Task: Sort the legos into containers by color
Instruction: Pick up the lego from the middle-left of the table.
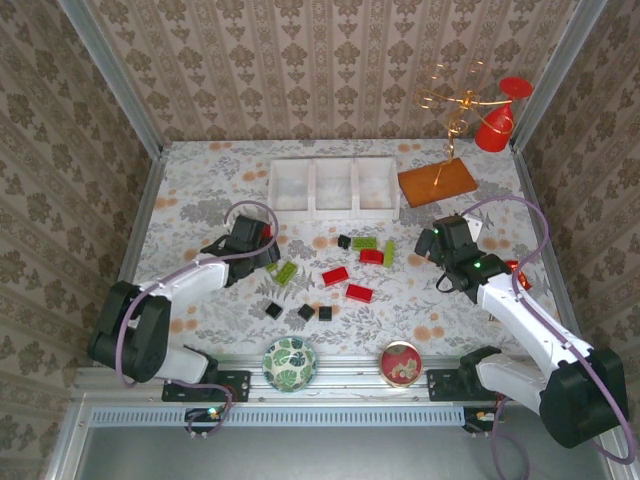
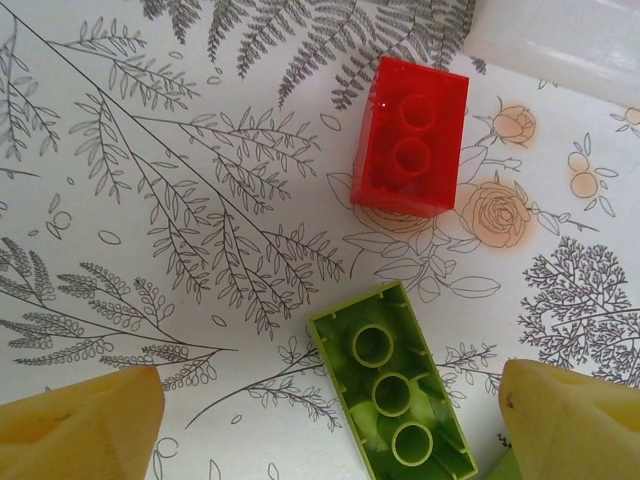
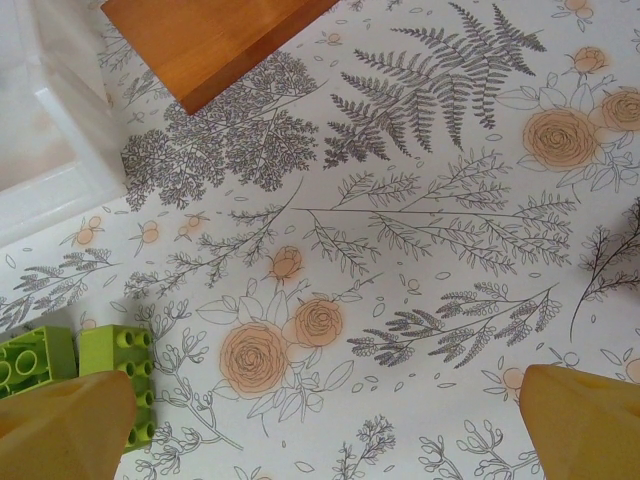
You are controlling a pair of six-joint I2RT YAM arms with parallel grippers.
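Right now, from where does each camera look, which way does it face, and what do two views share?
Top external: above and behind, looking down on the table and white tray; left arm, right arm show.
Left wrist: looking down at a red brick and lime green brick; open left claw shows.
Right wrist: looking down at the orange-brown board; open right claw shows.
Shared: top and right wrist both see the board.

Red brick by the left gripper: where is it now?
Left wrist view: the red brick lies on the tablecloth ahead of the open left gripper, just beyond the lime green brick between its fingers, near the white tray's corner at upper right.
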